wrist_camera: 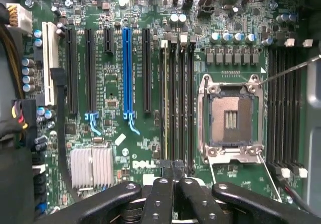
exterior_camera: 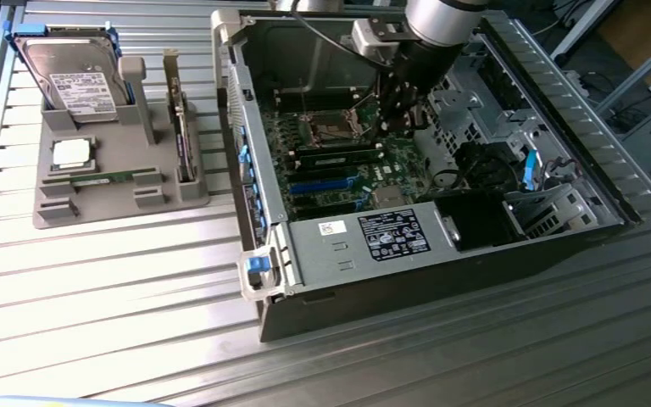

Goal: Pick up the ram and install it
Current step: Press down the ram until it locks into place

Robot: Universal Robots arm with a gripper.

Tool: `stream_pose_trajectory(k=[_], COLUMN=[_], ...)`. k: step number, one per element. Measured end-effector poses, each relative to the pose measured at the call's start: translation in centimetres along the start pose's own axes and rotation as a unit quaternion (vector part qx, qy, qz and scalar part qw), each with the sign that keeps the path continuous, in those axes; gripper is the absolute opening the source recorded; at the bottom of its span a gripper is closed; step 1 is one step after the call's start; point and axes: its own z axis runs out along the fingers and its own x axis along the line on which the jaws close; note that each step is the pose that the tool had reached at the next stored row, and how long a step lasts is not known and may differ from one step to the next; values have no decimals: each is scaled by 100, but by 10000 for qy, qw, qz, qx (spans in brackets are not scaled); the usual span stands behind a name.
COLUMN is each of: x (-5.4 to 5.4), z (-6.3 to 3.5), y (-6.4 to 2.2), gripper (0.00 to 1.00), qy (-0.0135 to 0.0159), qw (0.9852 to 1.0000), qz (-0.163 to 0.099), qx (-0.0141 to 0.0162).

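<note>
While the arm reaches down into the open computer case, the pincer hangs over the Dell motherboard with its fingers pressed together; whether anything thin sits between them I cannot say for sure, but nothing shows there. Directly beyond the fingertips run the black memory slots, with the empty processor socket just beside them. The ram lies well away from the pincer, outside the case, flat in the grey parts holder, just beside the square processor chip and near the hard drive.
</note>
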Motion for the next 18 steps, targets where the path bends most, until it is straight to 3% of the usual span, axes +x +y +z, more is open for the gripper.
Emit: stream_pose_trajectory(k=[4,10,18], x=[-9,-25,-26], z=[-50,-193,-228], y=[-76,-255,-280], gripper=[10,10,10], qy=[0,0,0], qw=[10000,10000,10000], qz=[0,0,0], qx=[0,0,0])
